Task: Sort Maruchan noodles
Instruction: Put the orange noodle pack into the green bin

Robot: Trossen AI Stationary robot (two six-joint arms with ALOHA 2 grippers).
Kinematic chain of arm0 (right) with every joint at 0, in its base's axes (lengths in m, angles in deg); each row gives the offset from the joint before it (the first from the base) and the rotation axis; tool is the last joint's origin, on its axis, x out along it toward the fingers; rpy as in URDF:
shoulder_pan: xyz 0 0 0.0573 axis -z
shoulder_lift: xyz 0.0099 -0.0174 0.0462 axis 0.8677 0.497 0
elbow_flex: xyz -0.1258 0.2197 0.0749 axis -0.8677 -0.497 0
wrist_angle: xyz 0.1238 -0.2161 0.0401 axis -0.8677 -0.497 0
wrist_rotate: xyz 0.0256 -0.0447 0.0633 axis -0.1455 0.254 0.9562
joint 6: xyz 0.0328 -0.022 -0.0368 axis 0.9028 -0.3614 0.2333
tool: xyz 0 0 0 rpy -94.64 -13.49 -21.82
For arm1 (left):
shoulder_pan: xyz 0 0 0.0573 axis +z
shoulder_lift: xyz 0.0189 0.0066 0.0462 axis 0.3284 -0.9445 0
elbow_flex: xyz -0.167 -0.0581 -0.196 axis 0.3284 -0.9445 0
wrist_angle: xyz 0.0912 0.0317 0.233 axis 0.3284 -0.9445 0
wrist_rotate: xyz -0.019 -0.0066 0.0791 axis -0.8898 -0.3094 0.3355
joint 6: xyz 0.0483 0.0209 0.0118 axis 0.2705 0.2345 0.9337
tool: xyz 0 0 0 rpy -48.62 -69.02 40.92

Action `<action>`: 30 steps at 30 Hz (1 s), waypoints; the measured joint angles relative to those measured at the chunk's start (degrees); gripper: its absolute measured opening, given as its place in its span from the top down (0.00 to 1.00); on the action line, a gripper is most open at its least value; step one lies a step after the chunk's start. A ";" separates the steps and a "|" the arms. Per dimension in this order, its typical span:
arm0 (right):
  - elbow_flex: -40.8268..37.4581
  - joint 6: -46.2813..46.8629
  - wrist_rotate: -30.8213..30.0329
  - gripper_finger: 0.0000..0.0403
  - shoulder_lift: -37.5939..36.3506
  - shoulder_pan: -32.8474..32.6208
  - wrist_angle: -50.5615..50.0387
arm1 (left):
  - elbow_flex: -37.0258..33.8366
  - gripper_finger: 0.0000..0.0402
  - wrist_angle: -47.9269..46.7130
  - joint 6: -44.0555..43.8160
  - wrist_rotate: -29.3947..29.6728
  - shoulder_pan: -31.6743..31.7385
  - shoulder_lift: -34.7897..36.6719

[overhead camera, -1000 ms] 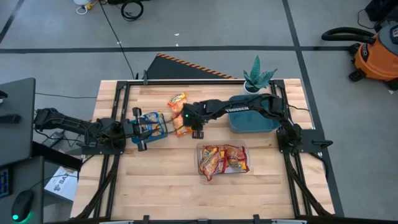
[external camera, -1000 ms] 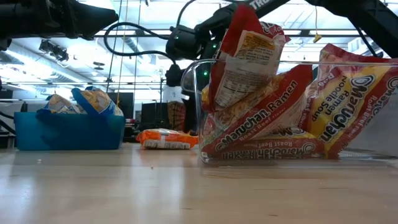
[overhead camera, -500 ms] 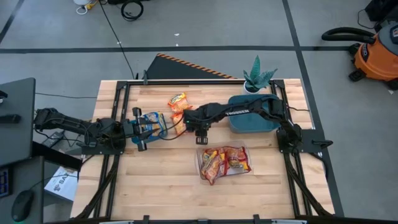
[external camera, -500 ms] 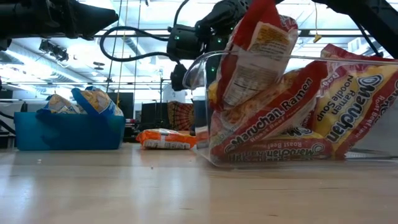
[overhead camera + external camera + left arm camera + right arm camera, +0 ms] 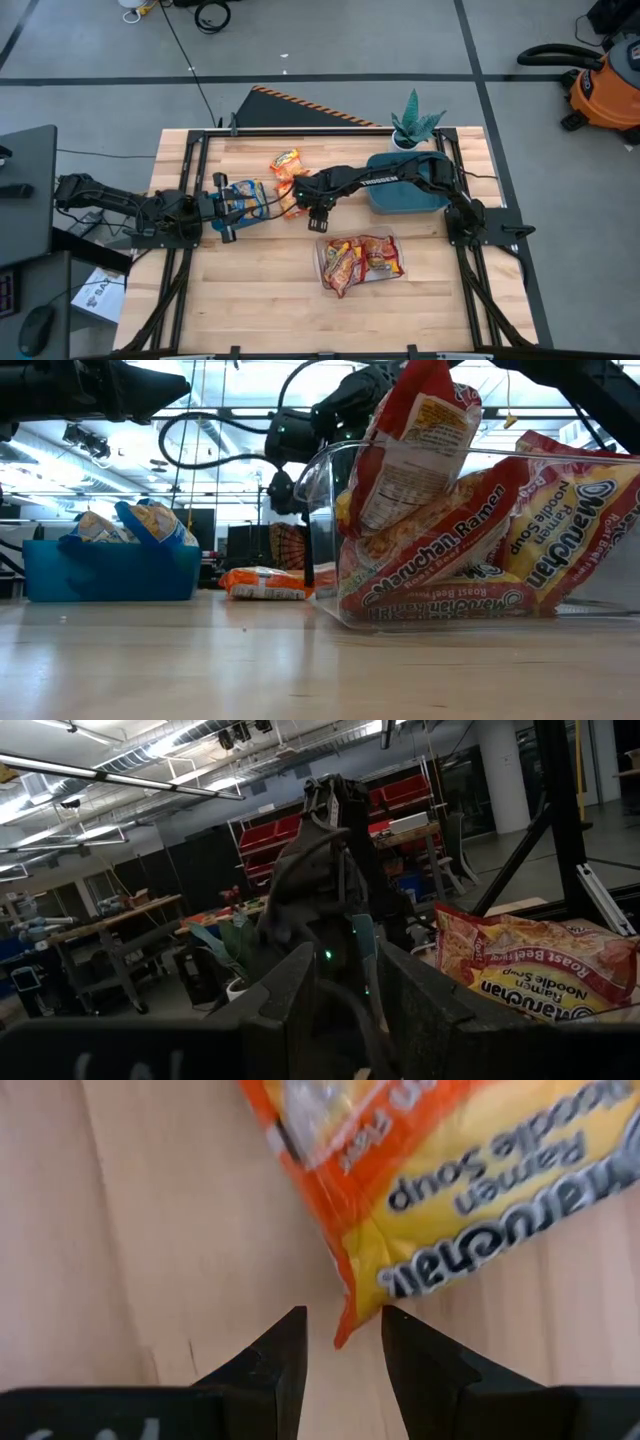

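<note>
We see the right end effector [image 5: 319,222] over mid table [image 5: 250,300], fingers [image 5: 275,1360] parted narrowly, empty, just above the corner of an orange-trim packet [image 5: 450,1190] lying flat on the wood; another orange packet [image 5: 285,161] lies farther back; left end effector [image 5: 222,207] rests at the table's left beside the blue bin [image 5: 110,570] holding blue-trim packets [image 5: 245,198], its fingers partly open; red-trim Maruchan packets [image 5: 440,550] sit piled in a clear container [image 5: 325,240] near the front; teal tray [image 5: 400,198] and potted plant [image 5: 413,122] at the back right.
</note>
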 joint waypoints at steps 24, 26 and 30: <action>-3.32 1.04 -1.68 0.94 -0.09 0.92 7.61 | -0.02 0.71 -0.11 0.00 0.00 0.00 0.00; -3.32 0.86 -1.68 0.98 -0.09 1.03 7.89 | -0.02 0.71 -0.12 0.00 -0.01 0.00 0.00; -3.32 0.25 -1.79 0.97 -0.18 1.33 7.58 | -0.02 0.71 -0.13 0.00 -0.02 0.00 -0.02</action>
